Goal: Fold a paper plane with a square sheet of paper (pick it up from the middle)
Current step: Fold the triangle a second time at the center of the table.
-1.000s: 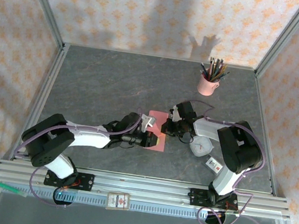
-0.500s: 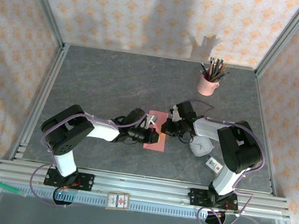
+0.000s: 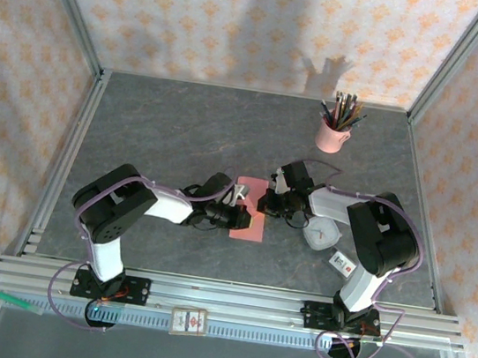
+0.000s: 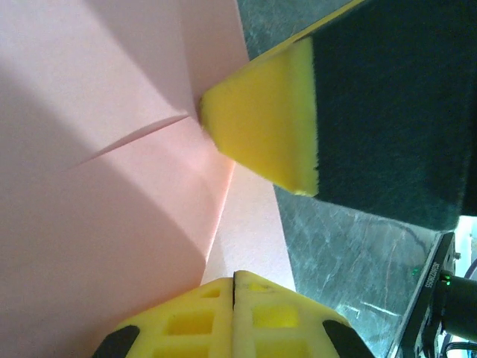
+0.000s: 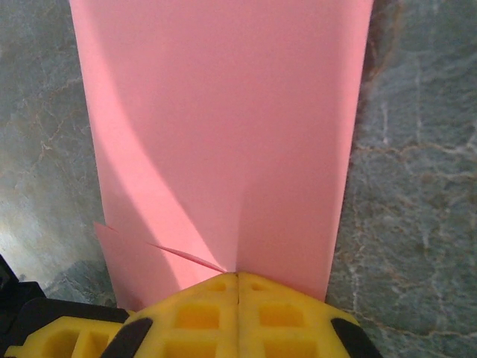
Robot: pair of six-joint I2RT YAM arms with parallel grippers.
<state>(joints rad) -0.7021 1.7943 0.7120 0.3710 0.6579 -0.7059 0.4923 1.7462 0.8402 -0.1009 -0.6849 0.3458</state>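
Since the earlier frame the left elbow has swung inward. Pressed together, the left jaws rest on the pink paper point(image 5: 223, 112) near its middle, toward the front; the right jaws, likewise closed, at 3 o'clock. It lies mid bench point(image 3: 165, 133). Expect it to be light, limp and easily torn; grip the centre crease.

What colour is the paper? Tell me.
Salmon pink; the square sheet of paper shows best in the right wrist view.

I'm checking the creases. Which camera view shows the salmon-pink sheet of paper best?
The right wrist view: the sheet of paper spreads across the frame, both side edges and a flap plain. The left wrist view gives a close, slanted part with a crease. The top external view has it small and partly covered.
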